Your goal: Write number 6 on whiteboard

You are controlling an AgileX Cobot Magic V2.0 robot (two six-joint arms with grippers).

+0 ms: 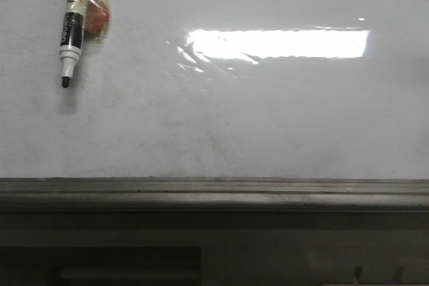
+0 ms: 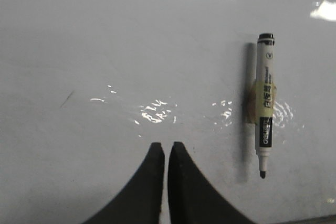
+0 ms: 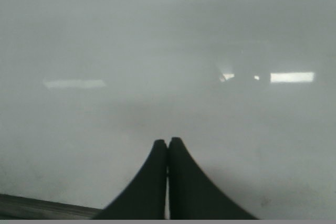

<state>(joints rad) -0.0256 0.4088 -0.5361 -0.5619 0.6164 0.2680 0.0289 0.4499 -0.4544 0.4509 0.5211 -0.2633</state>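
Whiteboard fills the front view, glossy, rigid and slick, with no number 6 on it yet. Marker hangs at its far-left upper part, tip down, taped to a red holder. It looks light, stiff and smooth; the taped mid-barrel seems the surest hold. Ledge runs along the near edge. Left claw is closed and empty, just beside the marker. Right claw is pinched shut, holding nothing.

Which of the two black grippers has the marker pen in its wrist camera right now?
The left gripper: its view shows the white black-tipped marker pen beside its closed fingers. The right gripper faces only bare whiteboard.
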